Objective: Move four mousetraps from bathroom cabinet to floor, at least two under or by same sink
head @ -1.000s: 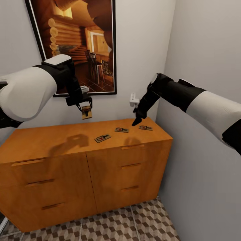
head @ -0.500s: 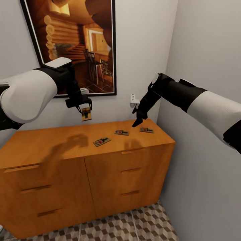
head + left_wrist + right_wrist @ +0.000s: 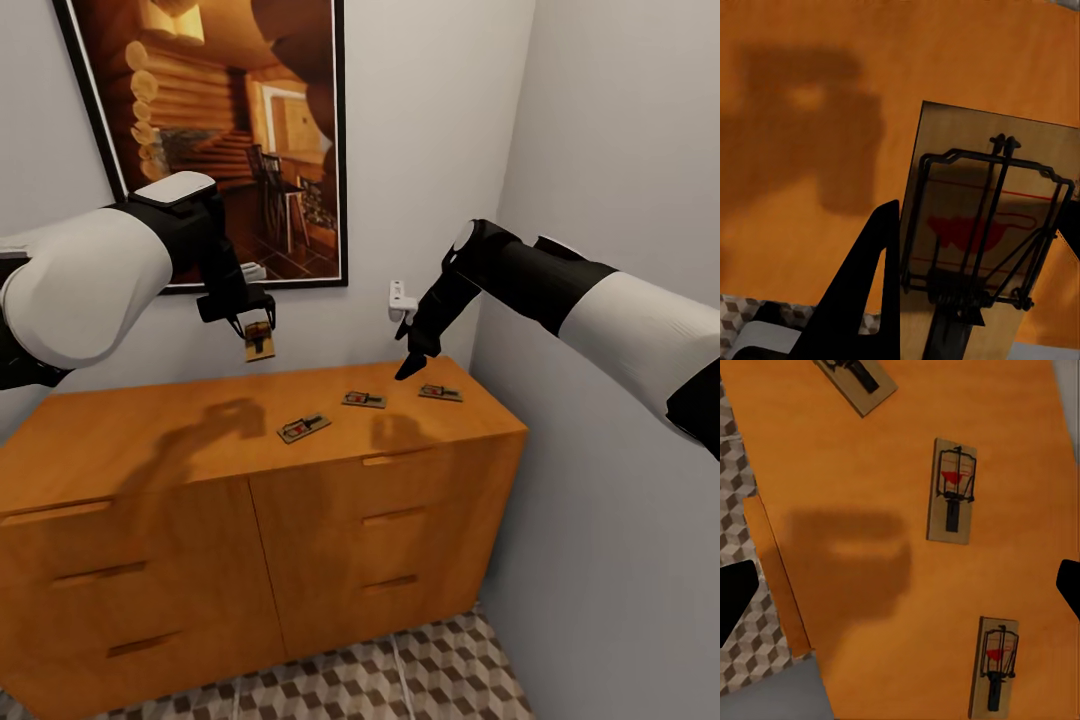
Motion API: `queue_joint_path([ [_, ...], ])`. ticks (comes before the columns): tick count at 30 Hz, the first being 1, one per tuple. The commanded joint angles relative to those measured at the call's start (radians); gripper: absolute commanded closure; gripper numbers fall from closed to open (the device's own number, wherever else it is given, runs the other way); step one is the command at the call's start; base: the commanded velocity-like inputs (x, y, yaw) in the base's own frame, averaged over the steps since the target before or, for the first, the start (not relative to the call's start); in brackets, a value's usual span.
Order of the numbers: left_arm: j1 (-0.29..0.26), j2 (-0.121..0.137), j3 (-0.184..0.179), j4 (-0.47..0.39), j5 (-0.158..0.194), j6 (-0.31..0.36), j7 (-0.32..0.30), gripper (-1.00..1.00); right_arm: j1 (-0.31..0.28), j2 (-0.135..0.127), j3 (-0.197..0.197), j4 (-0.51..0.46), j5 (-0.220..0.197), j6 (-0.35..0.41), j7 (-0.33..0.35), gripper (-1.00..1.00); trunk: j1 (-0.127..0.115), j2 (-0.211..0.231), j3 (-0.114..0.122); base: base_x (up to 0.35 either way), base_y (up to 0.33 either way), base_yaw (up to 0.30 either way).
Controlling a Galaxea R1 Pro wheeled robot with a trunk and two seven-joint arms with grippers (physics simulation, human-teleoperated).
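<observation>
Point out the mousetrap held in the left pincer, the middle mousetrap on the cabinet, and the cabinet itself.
held mousetrap (image 3: 259,340), head view, wooden face.
middle mousetrap (image 3: 364,399), head view, centre of slab.
cabinet (image 3: 130,440), head view, bare top.

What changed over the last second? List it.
Mostly the head camera shifted, so the cabinet sits lower in view. The left gripper stays shut on one mousetrap, held above the top. The right gripper still hovers open over three mousetraps, unmoved.

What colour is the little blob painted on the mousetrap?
Red, on the mousetrap held by the left tool; clearest in the left wrist view.
</observation>
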Motion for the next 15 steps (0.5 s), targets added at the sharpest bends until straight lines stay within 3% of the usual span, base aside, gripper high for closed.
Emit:
queue_joint_path([
  [1, -0.001, 0.000, 0.009, 0.001, -0.005, 0.008, 0.011, 1.00, -0.002, -0.001, 0.006, -0.001, -0.011, 0.010, -0.003, -1.00, 0.000, -0.001, -0.001, 0.195, 0.000, 0.000],
  [7, -0.001, 0.003, 0.009, 0.000, -0.005, 0.008, 0.011, 1.00, -0.002, -0.002, 0.004, -0.002, -0.012, 0.010, -0.002, -1.00, 0.000, -0.001, -0.001, 0.252, 0.000, 0.000],
  [15, -0.001, 0.001, 0.009, 0.000, -0.004, 0.008, 0.011, 1.00, -0.001, 0.000, 0.001, -0.001, -0.022, 0.008, -0.001, -1.00, 0.000, -0.001, -0.001, 0.050, 0.000, 0.000],
])
